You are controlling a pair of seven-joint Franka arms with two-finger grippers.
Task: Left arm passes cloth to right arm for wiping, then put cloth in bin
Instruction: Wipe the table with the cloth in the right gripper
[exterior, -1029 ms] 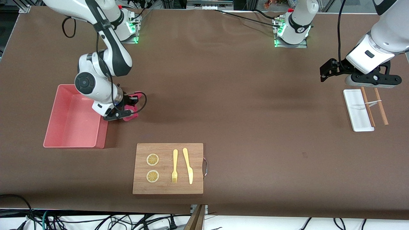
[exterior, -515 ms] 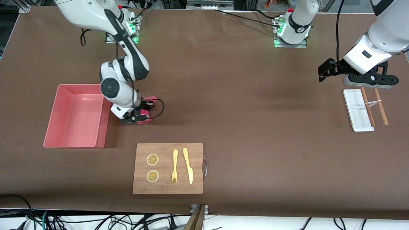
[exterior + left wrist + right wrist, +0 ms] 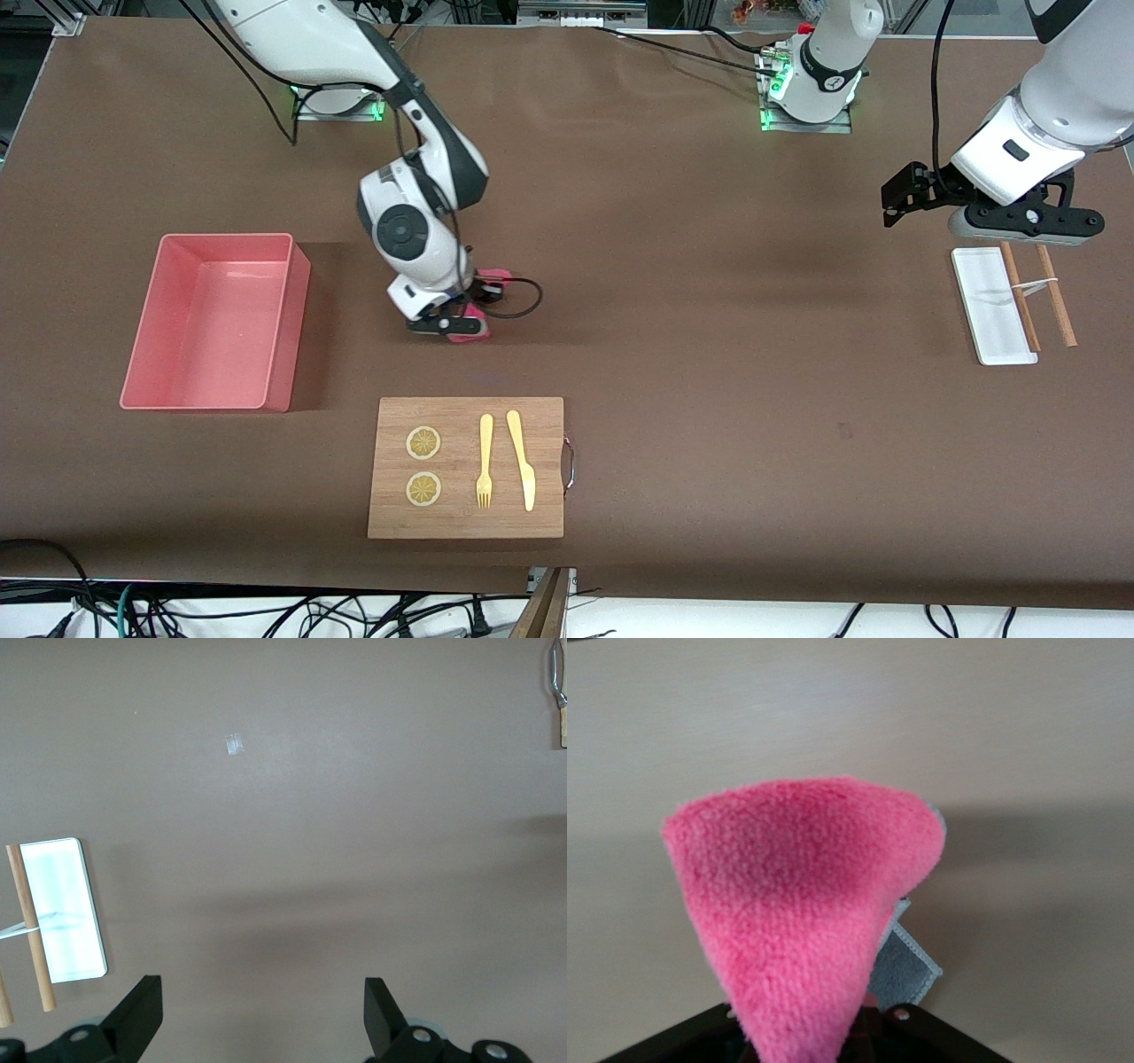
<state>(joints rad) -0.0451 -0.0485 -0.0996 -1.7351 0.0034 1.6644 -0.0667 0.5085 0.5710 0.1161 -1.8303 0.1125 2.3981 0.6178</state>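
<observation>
My right gripper (image 3: 459,321) is shut on the magenta cloth (image 3: 486,275) and holds it low over the brown table, between the pink bin (image 3: 146,337) and the table's middle, farther from the front camera than the cutting board. In the right wrist view the cloth (image 3: 802,904) fills the lower middle of the frame, its grey underside showing beside the jaws. My left gripper (image 3: 1028,232) is open and empty, up over the white tray (image 3: 982,306) at the left arm's end of the table. In the left wrist view its fingers (image 3: 142,1014) stand wide apart over bare table.
A wooden cutting board (image 3: 466,523) with two lemon slices, a yellow fork and a yellow knife lies near the front edge. The white tray (image 3: 62,912) with two wooden legs (image 3: 1054,297) lies at the left arm's end. The bin stands empty at the right arm's end.
My right arm has carried the cloth low over the table away from the bin toward the middle. My left arm has barely moved.
</observation>
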